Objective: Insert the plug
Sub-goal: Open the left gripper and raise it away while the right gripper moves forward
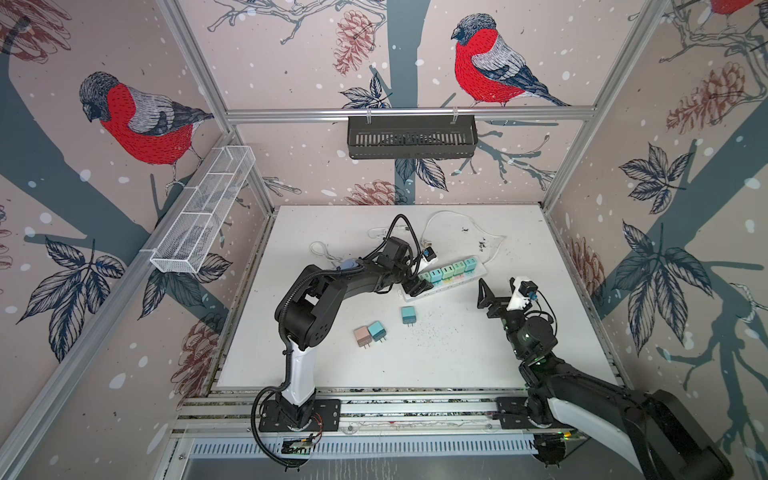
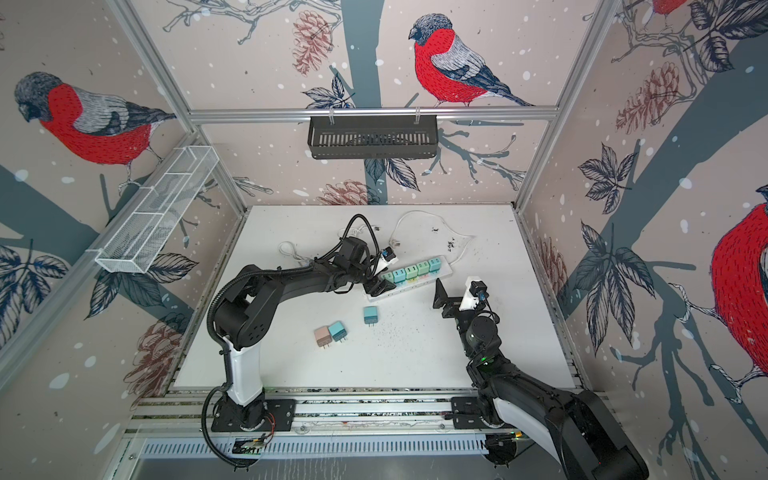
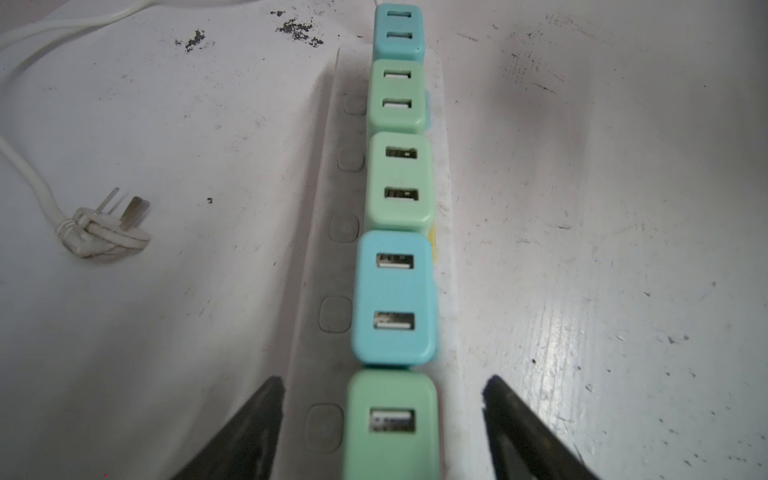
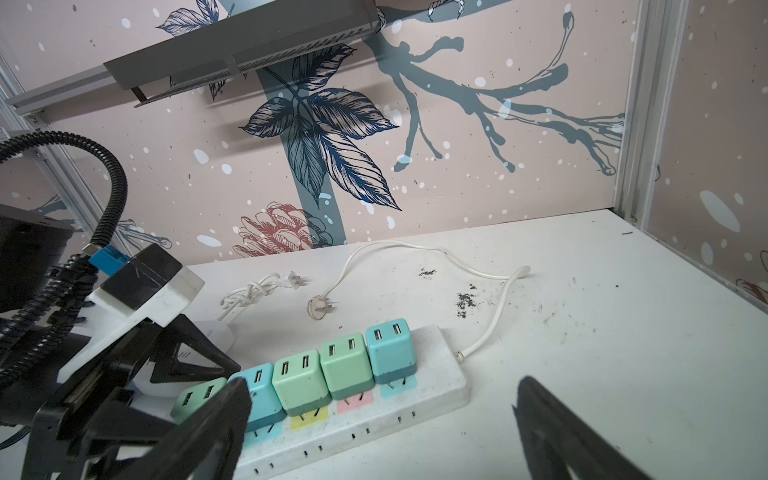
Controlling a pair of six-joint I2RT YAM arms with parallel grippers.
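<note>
Left jaws wide, empty, astride the end green plug (image 3: pixel 390 419), which looks seated in the power strip (image 3: pixel 313 270). Right jaws wide, empty, beside the strip. Risk: a skewed retreat clips the plug — levers it loose.

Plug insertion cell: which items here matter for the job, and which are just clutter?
Job:
- power strip
- row of seated adapters
- loose pink adapter, blue adapter beside it, lone blue adapter
- left pincer, open astride the end green adapter
- right pincer, open, empty

Clutter:
- knotted white cord
- white mesh basket
- black wall basket
</note>
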